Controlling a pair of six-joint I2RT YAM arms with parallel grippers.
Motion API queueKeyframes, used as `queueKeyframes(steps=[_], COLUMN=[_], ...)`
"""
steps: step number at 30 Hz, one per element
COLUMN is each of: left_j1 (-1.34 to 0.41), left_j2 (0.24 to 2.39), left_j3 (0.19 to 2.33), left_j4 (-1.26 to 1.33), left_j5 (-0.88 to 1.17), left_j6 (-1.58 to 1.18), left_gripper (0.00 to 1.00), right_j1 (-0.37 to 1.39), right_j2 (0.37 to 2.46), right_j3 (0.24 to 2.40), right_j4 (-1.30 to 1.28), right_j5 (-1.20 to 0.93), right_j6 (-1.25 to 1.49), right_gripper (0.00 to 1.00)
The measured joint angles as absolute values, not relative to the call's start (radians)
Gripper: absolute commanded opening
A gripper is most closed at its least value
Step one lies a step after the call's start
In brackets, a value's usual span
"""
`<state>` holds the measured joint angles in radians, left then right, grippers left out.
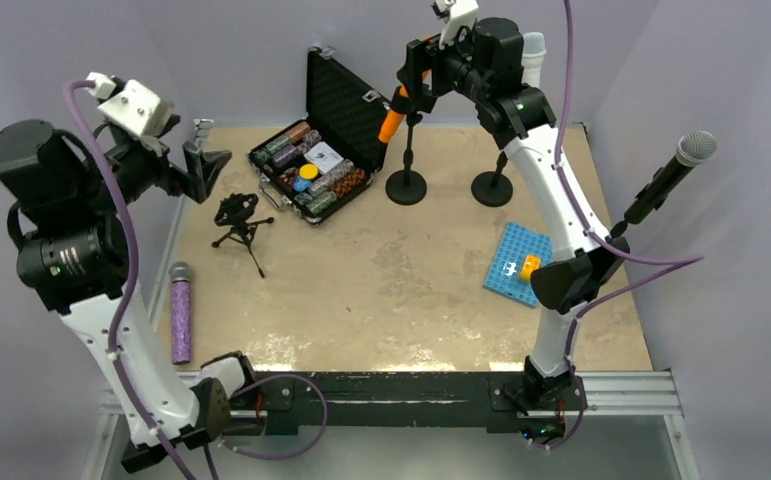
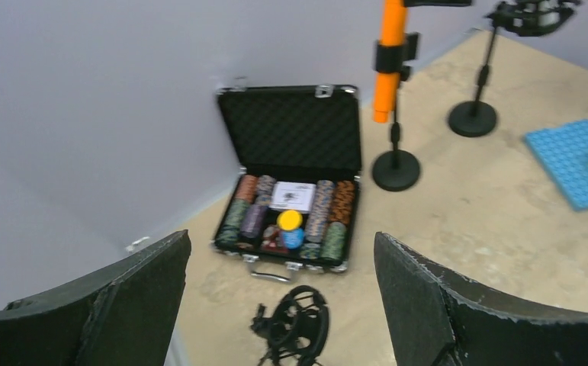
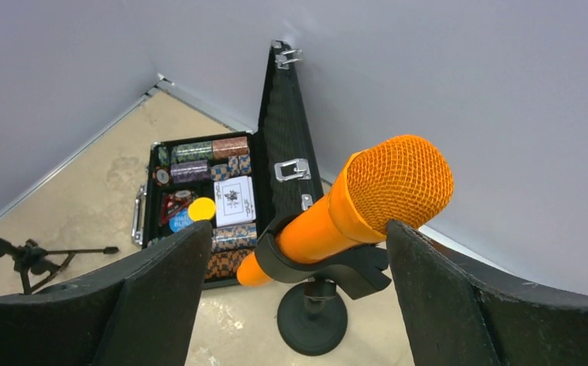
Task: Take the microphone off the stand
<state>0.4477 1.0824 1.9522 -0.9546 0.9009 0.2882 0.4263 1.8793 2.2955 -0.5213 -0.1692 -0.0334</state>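
An orange microphone point(image 1: 393, 122) sits tilted in the black clip of a round-based stand point(image 1: 406, 187) at the back of the table. In the right wrist view the microphone point(image 3: 351, 213) lies between my fingers, its mesh head near the right finger point(image 3: 443, 305), with gaps on both sides. My right gripper point(image 3: 298, 232) is open around it, raised at the microphone's head point(image 1: 423, 62). My left gripper point(image 1: 206, 165) is open and empty at the left, above a small tripod mount point(image 2: 298, 324). The left wrist view also shows the microphone point(image 2: 389, 61).
An open case of poker chips point(image 1: 321, 165) stands left of the stand. A second stand base point(image 1: 492, 188) is to its right. A purple microphone point(image 1: 180, 312) lies at the left edge. A blue baseplate point(image 1: 517, 262) and a black microphone point(image 1: 666, 180) are at the right.
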Motion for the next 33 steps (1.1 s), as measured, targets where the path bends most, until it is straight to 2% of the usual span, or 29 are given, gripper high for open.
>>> queueKeyframes(steps=[6, 18, 28, 30, 33], left_j1=[0.258, -0.074, -0.155, -0.167, -0.188], left_j2=[1.189, 1.261, 1.351, 1.360, 1.369], left_j3=[2.008, 1.999, 2.005, 2.006, 2.006], left_j4=[-1.016, -1.043, -1.063, -1.061, -1.056], left_j5=[0.892, 0.782, 0.757, 0.756, 0.754], left_j6=[0.289, 0.339, 0.388, 0.388, 0.388], left_gripper=[0.92, 0.90, 0.90, 0.90, 0.90], right_j1=[0.426, 0.408, 0.363, 0.364, 0.364], right_j2=[1.913, 1.913, 2.004, 2.025, 2.054], right_j3=[2.309, 2.332, 2.375, 2.375, 2.378], right_j4=[-0.477, -0.449, -0.427, -0.425, -0.422], right_j5=[-0.093, -0.035, -0.073, -0.097, -0.130], right_j6=[0.022, 0.067, 0.131, 0.138, 0.146], right_gripper=[0.86, 0.82, 0.82, 0.79, 0.69])
